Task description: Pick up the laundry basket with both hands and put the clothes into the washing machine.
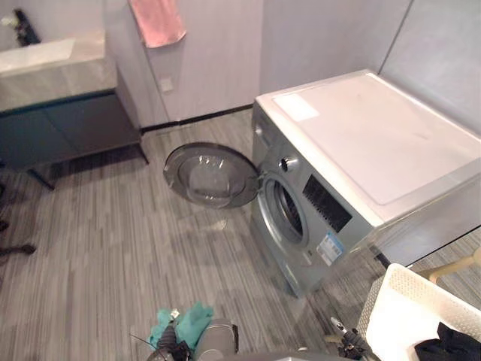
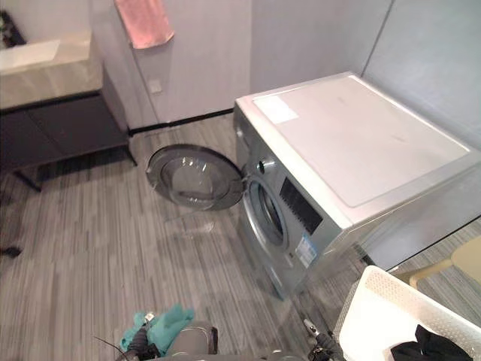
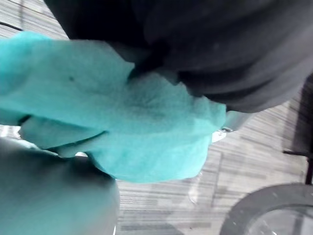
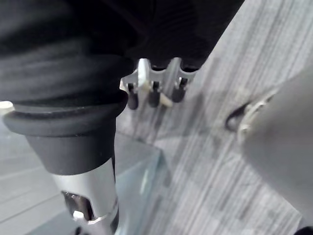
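The silver washing machine (image 1: 361, 150) stands at the right with its round door (image 1: 212, 175) swung wide open to the left, baring the drum opening (image 1: 289, 210). A white laundry basket (image 1: 406, 301) sits on a beige chair at the lower right, with a black garment (image 1: 451, 347) inside it. My left hand (image 1: 167, 347) is low at the bottom edge, shut on a bunched teal cloth (image 3: 146, 127) that hangs above the floor. My right hand (image 4: 154, 88) hangs relaxed and holds nothing, just left of the basket and apart from it.
A dark vanity with a pale stone counter (image 1: 52, 75) fills the back left corner. A pink towel (image 1: 158, 21) hangs on the wall above. A beige chair leg (image 1: 455, 267) shows behind the basket. Striped grey floor lies open before the machine's door.
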You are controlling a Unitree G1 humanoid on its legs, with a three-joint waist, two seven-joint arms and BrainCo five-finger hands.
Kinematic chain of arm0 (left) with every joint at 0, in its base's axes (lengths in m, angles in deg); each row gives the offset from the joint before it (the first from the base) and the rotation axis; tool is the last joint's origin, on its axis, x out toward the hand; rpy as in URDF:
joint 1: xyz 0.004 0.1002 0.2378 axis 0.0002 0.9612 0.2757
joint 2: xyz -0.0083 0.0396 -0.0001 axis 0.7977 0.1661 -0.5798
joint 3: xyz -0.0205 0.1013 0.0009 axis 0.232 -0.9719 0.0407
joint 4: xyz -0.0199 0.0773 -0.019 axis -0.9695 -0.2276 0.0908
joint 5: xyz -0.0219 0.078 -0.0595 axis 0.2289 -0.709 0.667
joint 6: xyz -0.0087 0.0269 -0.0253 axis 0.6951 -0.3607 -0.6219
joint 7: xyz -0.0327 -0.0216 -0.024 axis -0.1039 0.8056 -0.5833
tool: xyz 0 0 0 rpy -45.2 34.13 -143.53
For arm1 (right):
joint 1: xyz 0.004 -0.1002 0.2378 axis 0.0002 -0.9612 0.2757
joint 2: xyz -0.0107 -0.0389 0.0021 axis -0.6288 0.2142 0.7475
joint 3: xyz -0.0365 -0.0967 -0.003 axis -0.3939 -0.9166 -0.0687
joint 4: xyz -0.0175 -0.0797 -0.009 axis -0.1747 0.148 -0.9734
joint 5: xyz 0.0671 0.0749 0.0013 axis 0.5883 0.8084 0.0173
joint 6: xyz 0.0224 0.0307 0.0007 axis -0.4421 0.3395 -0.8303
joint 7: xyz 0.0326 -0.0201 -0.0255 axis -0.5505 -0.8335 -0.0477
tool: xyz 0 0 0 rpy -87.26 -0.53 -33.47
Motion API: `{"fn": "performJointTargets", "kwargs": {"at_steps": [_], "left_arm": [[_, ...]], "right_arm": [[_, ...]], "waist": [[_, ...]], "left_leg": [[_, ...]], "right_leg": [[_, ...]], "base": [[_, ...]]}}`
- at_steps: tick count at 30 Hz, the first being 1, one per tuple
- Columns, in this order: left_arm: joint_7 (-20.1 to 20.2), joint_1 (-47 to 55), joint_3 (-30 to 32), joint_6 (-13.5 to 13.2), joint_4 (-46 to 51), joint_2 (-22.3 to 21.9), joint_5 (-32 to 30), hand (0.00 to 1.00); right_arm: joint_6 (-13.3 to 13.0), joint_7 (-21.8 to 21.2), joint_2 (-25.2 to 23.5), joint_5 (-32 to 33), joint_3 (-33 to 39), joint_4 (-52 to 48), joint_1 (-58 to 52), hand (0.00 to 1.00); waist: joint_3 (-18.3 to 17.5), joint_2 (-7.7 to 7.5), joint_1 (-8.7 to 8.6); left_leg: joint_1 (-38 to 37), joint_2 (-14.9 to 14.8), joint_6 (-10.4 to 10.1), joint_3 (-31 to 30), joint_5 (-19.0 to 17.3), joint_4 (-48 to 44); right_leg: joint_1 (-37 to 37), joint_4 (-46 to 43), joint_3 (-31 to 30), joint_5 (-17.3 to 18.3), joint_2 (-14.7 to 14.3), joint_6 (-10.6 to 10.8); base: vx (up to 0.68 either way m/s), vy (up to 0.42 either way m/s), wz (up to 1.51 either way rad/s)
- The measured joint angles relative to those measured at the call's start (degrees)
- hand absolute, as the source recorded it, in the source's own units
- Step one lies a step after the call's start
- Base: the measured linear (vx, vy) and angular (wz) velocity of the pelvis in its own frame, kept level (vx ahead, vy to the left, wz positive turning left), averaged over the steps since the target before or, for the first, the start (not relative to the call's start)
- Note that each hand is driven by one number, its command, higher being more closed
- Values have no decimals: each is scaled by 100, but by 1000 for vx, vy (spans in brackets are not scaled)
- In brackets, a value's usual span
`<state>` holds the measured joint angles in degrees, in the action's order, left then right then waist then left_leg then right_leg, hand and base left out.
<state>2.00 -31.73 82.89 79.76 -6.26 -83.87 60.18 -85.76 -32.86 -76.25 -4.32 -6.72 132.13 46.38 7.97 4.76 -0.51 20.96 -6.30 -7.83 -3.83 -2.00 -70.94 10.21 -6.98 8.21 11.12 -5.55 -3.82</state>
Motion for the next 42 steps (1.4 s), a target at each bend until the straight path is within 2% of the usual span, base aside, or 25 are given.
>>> {"fn": "performJointTargets", "kwargs": {"at_steps": [1,2,3,4,5,7,8,9,10,12,14,17,19,23,24,25,26,27,30,32,35,36,38,40,42], "left_arm": [[10,3,-18,2,4,-23,25,100],[-7,-1,0,-12,47,8,33,100],[-32,1,-1,-32,58,69,28,100],[-94,7,-38,-35,55,131,20,100],[-127,47,-50,-46,48,85,23,100],[-180,189,-68,-77,37,44,16,100],[-232,372,-163,-67,-31,-11,20,100],[-239,390,-189,-60,-27,90,-12,100],[-228,435,-246,-72,-23,215,-40,100],[-230,353,-397,-84,-31,360,-286,100],[-229,292,-543,-107,-22,415,-454,100],[-243,194,-710,-113,-11,421,-458,100],[-245,80,-753,-118,-8,376,-422,100],[-252,12,-787,-181,25,205,-209,100],[-254,19,-786,-204,31,205,-196,100],[-255,32,-787,-219,-7,203,-139,100],[-250,29,-791,-210,-44,201,-118,100],[-244,25,-795,-197,-69,163,-116,100],[-220,85,-776,-170,-203,75,-112,100],[-212,78,-755,-157,-191,79,-120,100],[-220,52,-528,-153,-35,-11,-153,100],[-219,76,-532,-154,-16,-44,-173,100],[-221,58,-572,-152,-16,-44,-195,100],[-233,33,-752,-155,-17,-38,-244,100],[-236,30,-894,-147,-33,28,-286,100]], "right_arm": [[-1,1,-48,-4,-196,9,119,0],[-2,-5,-56,-6,-308,8,146,0],[-3,-6,-86,-12,-445,1,198,0],[-4,-14,-142,-26,-703,-37,238,0],[-12,-22,-142,-72,-781,-39,232,0],[-11,-29,-112,-160,-861,-4,177,0],[-24,-35,-89,-304,-862,72,195,0],[-24,-38,-166,-313,-908,110,200,0],[-16,-52,-236,-332,-942,132,189,0],[-49,-47,-281,-332,-820,165,65,0],[-59,-51,-266,-333,-764,172,-2,0],[-69,-64,-204,-339,-578,87,2,0],[-69,-62,-199,-341,-581,75,0,0],[-66,-63,-76,-372,-768,188,9,0],[-62,-57,-73,-379,-767,210,41,0],[-63,-59,-47,-436,-745,272,17,0],[-61,-58,-65,-504,-671,408,-1,0],[-49,-56,-26,-515,-616,458,-18,0],[-56,-53,-6,-495,-315,473,-30,0],[-62,-42,-23,-486,-327,473,-33,0],[-71,-37,118,-443,-602,406,-18,0],[-74,-33,152,-436,-644,407,12,0],[-74,-20,158,-404,-641,416,10,0],[-73,-18,177,-345,-638,402,18,0],[-69,-18,154,-345,-678,438,40,0]], "waist": [[-1,-148,144],[3,-253,186],[16,-343,237],[21,-404,274],[5,-378,283],[-79,-249,312],[-229,-157,321],[-247,-239,314],[-357,-505,268],[-423,-646,280],[-417,-691,283],[-358,-609,267],[-343,-624,265],[-360,-684,281],[-360,-693,286],[-367,-668,265],[-396,-694,229],[-369,-620,222],[-387,-429,192],[-388,-419,165],[-315,-310,209],[-308,-242,251],[-303,-239,232],[-311,-181,154],[-340,-250,136]], "left_leg": [[343,102,457,73,-902,147],[431,135,512,50,-1065,485],[476,147,543,-4,-1142,919],[456,202,553,-309,-1185,2045],[221,259,458,-896,-1121,3373],[-161,226,233,-1766,-929,4654],[-213,111,-264,-1771,-459,4636],[-199,159,-143,-1548,-556,4550],[-223,228,-68,-1333,-601,4525],[-334,317,122,-961,-775,4336],[-680,360,389,-452,-958,4297],[-1079,305,606,35,-1085,4478],[-1314,227,670,334,-1120,4648],[-1848,104,732,1172,-1150,5281],[-1864,100,732,1277,-1150,5348],[-1869,115,719,1339,-1149,5464],[-1893,140,655,1335,-1111,5649],[-1928,116,631,1315,-1096,5724],[-2217,-59,428,1309,-978,5842],[-2052,-151,233,1305,-1103,5111],[-988,-509,-185,1056,-957,2385],[-827,-572,-148,1019,-1008,1910],[-812,-554,-37,1094,-1070,2131],[-949,-551,283,1050,-709,3561],[-1310,-246,291,951,-799,4296]], "right_leg": [[54,-17,-459,16,230,-6],[54,-17,-609,19,349,0],[67,-22,-729,25,453,11],[72,-112,-928,47,567,50],[90,-290,-1131,149,646,219],[73,-504,-1597,410,643,481],[44,-656,-2062,668,630,622],[6,-739,-2196,683,755,617],[-107,-889,-2334,602,884,637],[-362,-1389,-2526,370,1072,894],[-811,-2393,-2576,-37,1162,945],[-1830,-4025,-2284,-793,1182,933],[-2317,-4457,-1632,-544,1212,859],[-2387,-3214,944,-321,1508,622],[-2328,-2888,1215,-319,1510,606],[-2067,-2234,1536,-166,1444,439],[-1800,-1521,1499,-41,1227,230],[-1736,-1310,1493,-100,1130,151],[-1411,-835,1420,-172,796,89],[-1173,-645,1366,-126,680,64],[-846,-592,1135,-53,546,6],[-697,-597,1017,-41,568,-7],[-550,-578,834,-51,689,9],[-554,-578,638,-29,750,239],[-637,-425,335,-102,862,494]], "base": [[251,107,-117],[261,128,-126],[302,166,-95],[381,243,-99],[384,288,-112],[317,435,-124],[319,509,-134],[313,460,-125],[241,308,-62],[284,316,-72],[231,388,-97],[25,246,-85],[-35,204,-80],[8,63,-92],[83,-41,-83],[161,-100,-51],[202,-121,-35],[258,-106,-22],[234,-67,-23],[187,-44,-16],[174,33,-50],[208,185,-73],[171,203,-60],[130,234,-42],[119,189,-29]]}}
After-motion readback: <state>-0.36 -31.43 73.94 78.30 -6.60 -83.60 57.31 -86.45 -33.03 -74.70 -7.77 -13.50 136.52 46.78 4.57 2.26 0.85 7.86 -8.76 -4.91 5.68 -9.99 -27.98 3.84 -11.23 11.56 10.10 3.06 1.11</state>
